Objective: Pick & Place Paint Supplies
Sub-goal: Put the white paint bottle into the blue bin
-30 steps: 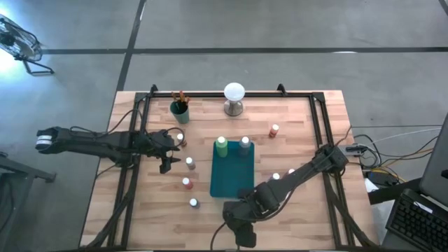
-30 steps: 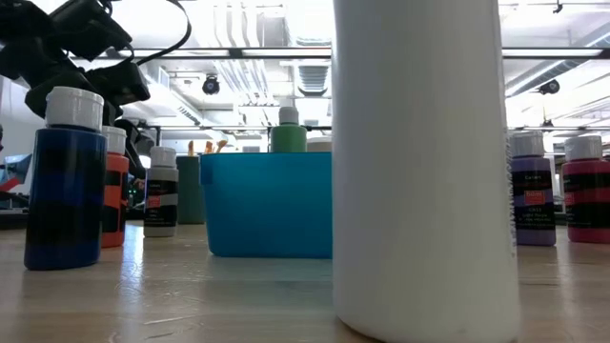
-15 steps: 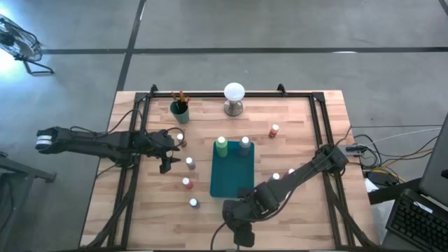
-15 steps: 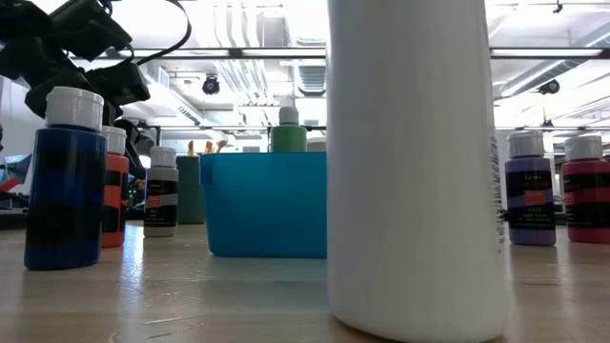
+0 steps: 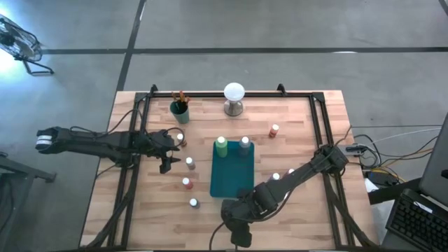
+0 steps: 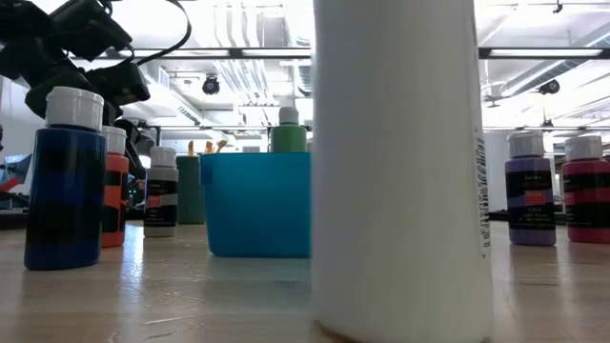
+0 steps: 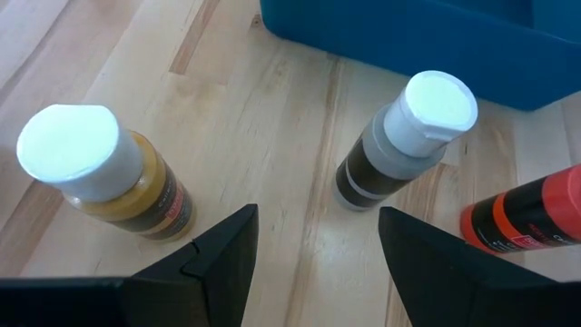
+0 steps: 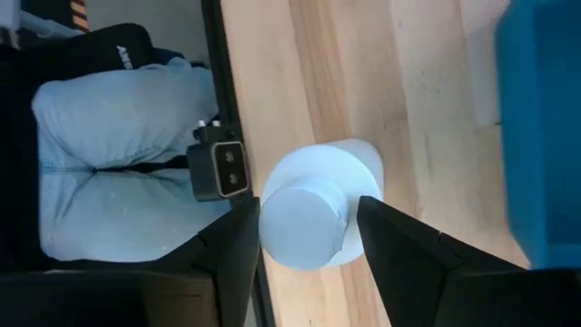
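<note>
Paint supplies stand scattered over the wooden tabletop (image 5: 301,133): small white-capped bottles to either side of the teal tray (image 5: 231,171), a green bottle (image 5: 221,145) and a grey bottle (image 5: 244,143) at the tray's far end, and brushes in a cup (image 5: 180,108) near the far left corner. The right gripper (image 8: 304,259), low at the near edge, straddles a white bottle (image 8: 318,213); its cap sits between the fingers, which appear to be touching or nearly touching it, though a firm grasp cannot be confirmed. Judged from this pose, the bottle is being taken for placement. The left gripper (image 7: 313,263) hangs with jaws spread above the left half, between a mustard bottle (image 7: 104,173) and a grey bottle (image 7: 399,141), gripping nothing.
</note>
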Controlling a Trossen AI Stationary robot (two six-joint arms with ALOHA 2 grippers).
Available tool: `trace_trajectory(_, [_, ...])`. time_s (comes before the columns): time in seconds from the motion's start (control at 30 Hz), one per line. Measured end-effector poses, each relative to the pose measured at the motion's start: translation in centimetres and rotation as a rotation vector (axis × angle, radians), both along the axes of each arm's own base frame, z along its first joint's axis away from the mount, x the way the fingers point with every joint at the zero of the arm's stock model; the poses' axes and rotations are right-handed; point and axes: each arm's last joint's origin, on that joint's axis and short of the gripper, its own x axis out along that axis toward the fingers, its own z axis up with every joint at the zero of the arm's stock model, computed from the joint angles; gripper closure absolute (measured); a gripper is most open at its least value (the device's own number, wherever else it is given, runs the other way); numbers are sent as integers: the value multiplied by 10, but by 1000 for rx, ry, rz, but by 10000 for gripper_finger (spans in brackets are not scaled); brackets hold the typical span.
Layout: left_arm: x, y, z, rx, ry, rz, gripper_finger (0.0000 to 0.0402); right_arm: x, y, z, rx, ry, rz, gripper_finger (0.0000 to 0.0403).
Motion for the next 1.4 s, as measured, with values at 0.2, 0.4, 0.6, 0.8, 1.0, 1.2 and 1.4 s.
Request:
trace_trajectory(0.2, [0, 0, 0, 0, 0, 0, 167, 1, 1, -1, 18, 6, 1, 230])
trace_trajectory(0.4, [0, 0, 0, 0, 0, 0, 167, 0, 1, -1, 17, 12, 0, 233])
trace_trajectory(0.6, [0, 0, 0, 0, 0, 0, 167, 0, -1, -1, 11, 20, 0, 272])
trace_trajectory(0.8, [0, 0, 0, 0, 0, 0, 167, 0, -1, -1, 11, 24, -1, 285])
trace_trajectory(1.0, [0, 0, 0, 0, 0, 0, 167, -1, -1, -1, 12, 28, -1, 286])
trace_trajectory(1.2, [0, 0, 0, 0, 0, 0, 167, -2, -2, 5, -18, 29, -10, 287])
trace_trajectory(1.4, [0, 0, 0, 0, 0, 0, 167, -5, -6, 13, -84, 37, -27, 287])
